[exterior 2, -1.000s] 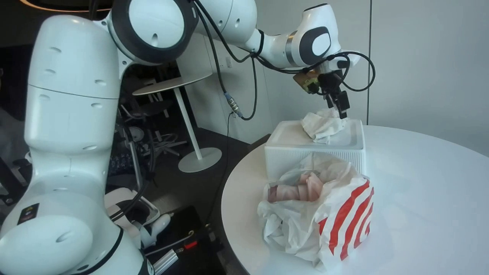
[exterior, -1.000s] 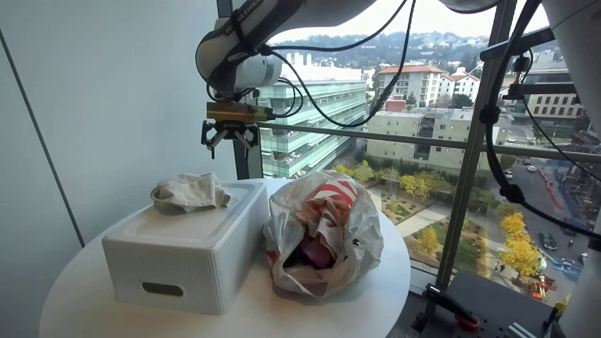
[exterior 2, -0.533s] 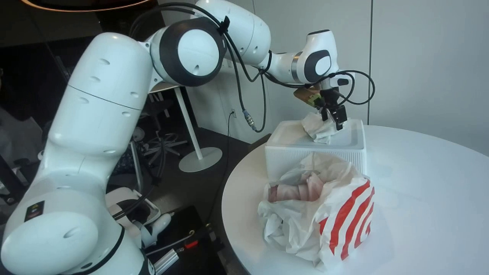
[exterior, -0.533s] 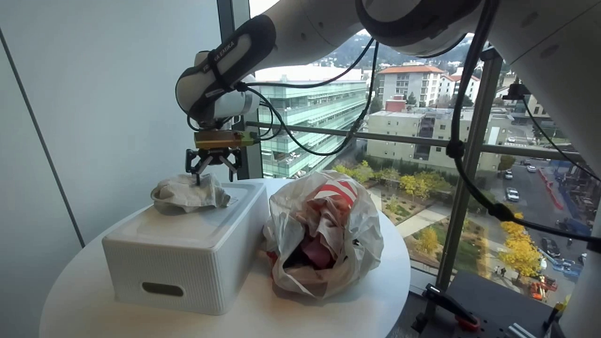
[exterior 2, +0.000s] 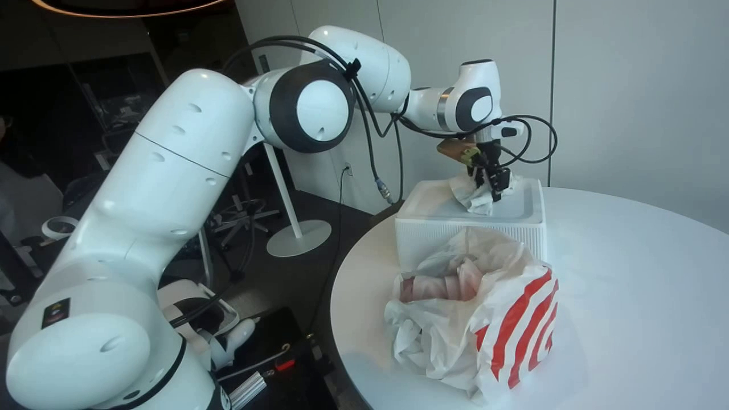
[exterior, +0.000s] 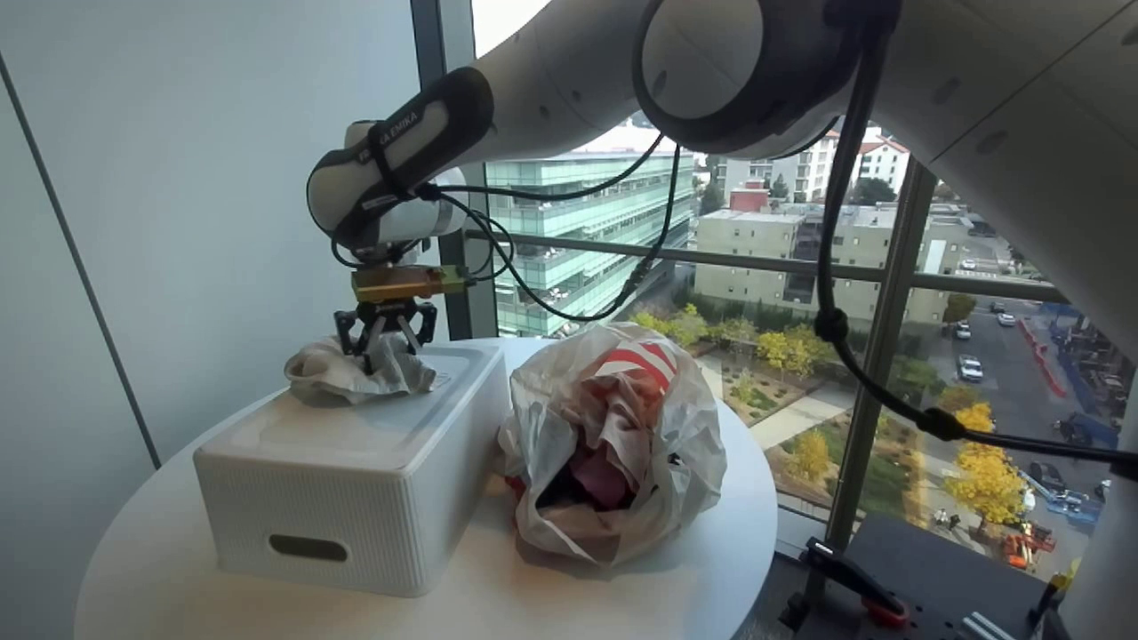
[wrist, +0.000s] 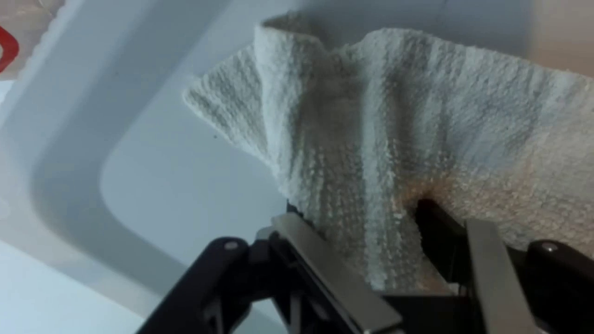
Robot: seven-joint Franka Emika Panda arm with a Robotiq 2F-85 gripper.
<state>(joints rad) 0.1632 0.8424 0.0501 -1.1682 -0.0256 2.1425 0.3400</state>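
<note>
A crumpled cloth (wrist: 352, 130) lies atop the white box (exterior: 311, 511). The gripper (wrist: 357, 206), jaws partly parted, straddles a fold of it; whether it pinches the fold, I cannot tell. Beside the box sits a red-striped bag (exterior 2: 438, 344).

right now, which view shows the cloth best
The wrist view: the cloth is close, its weave clear, though cropped at right. Both exterior views show it small on the white box, partly hidden by the gripper.

Our arm (exterior 2: 176, 165) leans up from its shoulder (exterior 2: 91, 353), bends at a raised elbow (exterior 2: 310, 108) and slopes down to the wrist (exterior 2: 474, 107); beneath that, our jaws point downward, partly spread, with a gap between them.
</note>
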